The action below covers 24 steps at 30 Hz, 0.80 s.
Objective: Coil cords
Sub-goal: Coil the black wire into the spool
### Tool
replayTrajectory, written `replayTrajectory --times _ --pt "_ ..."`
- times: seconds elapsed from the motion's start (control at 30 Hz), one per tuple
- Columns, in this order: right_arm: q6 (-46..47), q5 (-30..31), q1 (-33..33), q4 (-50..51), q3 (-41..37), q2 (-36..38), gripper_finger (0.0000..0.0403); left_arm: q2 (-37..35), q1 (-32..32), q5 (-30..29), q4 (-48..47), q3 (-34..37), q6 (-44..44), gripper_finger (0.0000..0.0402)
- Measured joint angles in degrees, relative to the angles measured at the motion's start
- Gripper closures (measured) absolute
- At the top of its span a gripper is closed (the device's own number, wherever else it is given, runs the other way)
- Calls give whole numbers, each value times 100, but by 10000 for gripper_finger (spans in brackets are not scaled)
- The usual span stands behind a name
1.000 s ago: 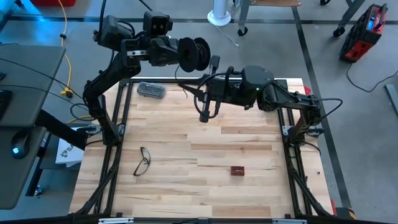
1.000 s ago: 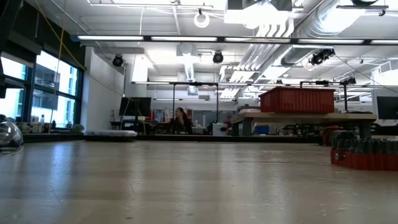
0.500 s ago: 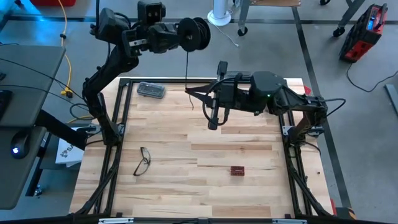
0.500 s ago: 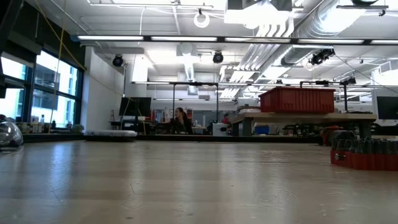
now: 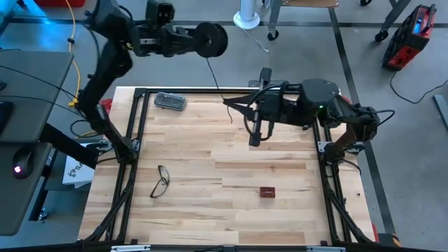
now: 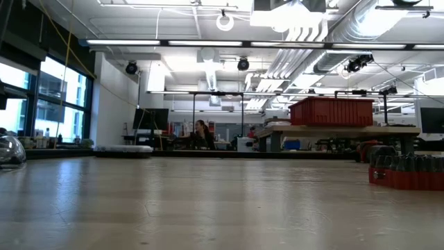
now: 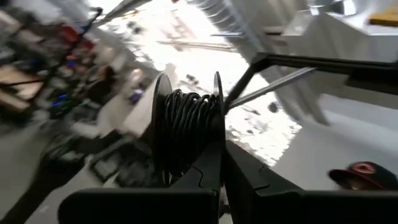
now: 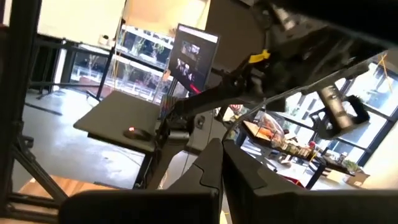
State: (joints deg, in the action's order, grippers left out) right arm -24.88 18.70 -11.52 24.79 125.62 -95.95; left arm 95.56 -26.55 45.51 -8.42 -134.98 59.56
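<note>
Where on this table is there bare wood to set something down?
The bare stretches of table: the middle between the eyeglasses and the small red block, and the whole near edge. The far edge is crowded: grey case, hanging wire, right gripper overhead.

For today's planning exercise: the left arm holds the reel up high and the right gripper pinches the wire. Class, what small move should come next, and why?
Probably turn the reel in the left gripper to wind on the slack. The wire hangs loose from it down to the shut right gripper, which can guide it.
</note>
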Motion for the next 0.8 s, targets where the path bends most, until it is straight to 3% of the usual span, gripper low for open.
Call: replayTrajectory --times 0.13,0.43,0.8 --pt "-15 -11 -10 -10 0 86 403 -220 -53 -117 -940 -4 -351 399" --pt "-200 -10 -10 -21 0 109 403 -407 121 -126 -2512 -2 -279 399" --pt "-442 266 4 27 -2 212 403 -475 168 -234 -2996 0 -209 399"
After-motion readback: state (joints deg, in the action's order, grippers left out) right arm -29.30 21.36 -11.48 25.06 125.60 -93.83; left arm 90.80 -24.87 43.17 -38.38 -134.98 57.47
